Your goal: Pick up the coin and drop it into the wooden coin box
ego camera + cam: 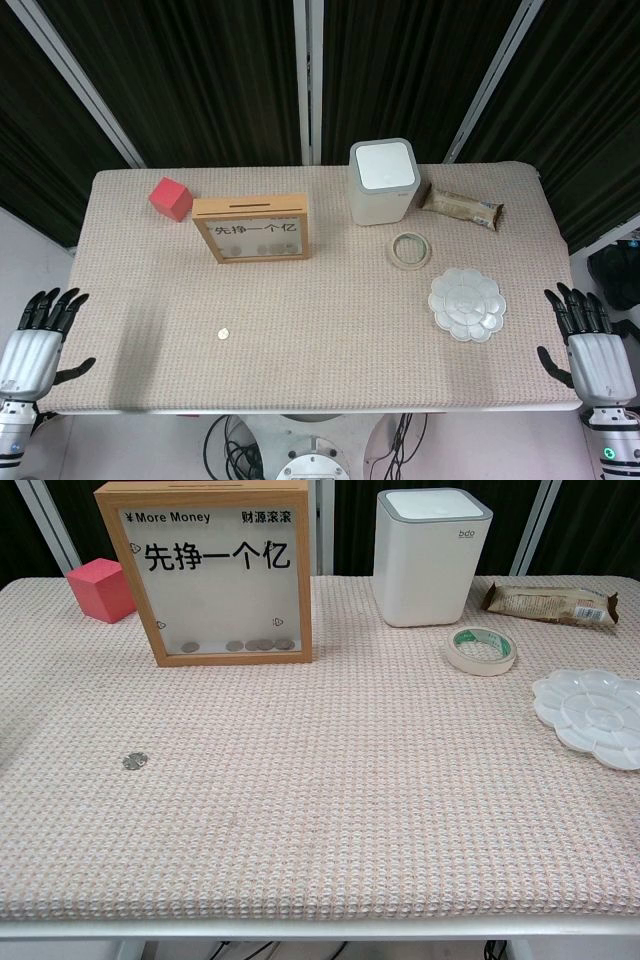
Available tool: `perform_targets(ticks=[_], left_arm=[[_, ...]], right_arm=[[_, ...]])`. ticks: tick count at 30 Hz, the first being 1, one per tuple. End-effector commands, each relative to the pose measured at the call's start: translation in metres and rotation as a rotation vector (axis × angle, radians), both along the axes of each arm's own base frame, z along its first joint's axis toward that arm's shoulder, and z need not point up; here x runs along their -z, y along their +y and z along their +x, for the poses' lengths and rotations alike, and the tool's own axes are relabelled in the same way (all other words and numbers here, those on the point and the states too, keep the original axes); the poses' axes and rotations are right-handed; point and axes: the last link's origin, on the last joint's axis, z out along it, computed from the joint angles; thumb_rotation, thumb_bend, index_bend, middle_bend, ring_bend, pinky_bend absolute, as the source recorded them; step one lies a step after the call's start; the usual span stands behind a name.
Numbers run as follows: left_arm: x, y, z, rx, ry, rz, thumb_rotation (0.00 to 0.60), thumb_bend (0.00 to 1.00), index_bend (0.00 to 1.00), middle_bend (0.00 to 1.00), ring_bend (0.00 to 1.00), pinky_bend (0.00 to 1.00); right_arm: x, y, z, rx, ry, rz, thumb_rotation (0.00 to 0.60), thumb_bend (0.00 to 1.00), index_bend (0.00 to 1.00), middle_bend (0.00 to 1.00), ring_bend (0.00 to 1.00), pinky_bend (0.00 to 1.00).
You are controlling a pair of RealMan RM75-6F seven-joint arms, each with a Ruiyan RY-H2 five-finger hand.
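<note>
- Coin is lying flat on the table, near the front left, well apart from both hands.
- Wooden coin box is standing upright behind it, slot on top, glass front showing coins already gathering at the bottom.
- I am keeping my left hand off the table's left edge, fingers spread, holding nothing.
- My right hand is waiting off the right edge, fingers apart and empty.
- I am judging the left hand closer, so I am planning its reach.
- Red cube, white bin, tape roll, palette and snack wrapper are sitting clear of that path.
</note>
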Motion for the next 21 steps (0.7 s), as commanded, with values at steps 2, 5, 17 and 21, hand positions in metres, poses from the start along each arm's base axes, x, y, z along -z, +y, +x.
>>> perform_targets(ticks=[2,5,17,21], left_arm=[[0.0,0.0,0.0,0.0,0.0,0.004,0.6,0.1,0.12,0.06,0.0,0.06],[0.0,0.0,0.001,0.007,0.001,0.004,0.6,0.1,0.12,0.06,0.0,0.06],[0.02,0.005,0.023,0.123,-0.008,-0.124,0.6,0.12,0.15,0.1,0.0,0.11],[0.043,0.012,0.034,0.15,0.021,-0.229,0.6,0.12,0.16,0.1,0.02,0.11]], right_arm=[[-0.001,-0.001,-0.001,0.002,-0.003,-0.005,0.6,0.25,0.0,0.0,0.0,0.0],[-0.001,-0.001,-0.002,0.003,-0.002,-0.007,0.6,0.25,0.0,0.0,0.0,0.0],[-0.005,0.002,-0.003,-0.002,-0.009,-0.014,0.6,0.27,0.0,0.0,0.0,0.0],[-0.007,0.001,-0.006,0.004,0.001,-0.02,0.6,0.27,0.0,0.0,0.0,0.0]])
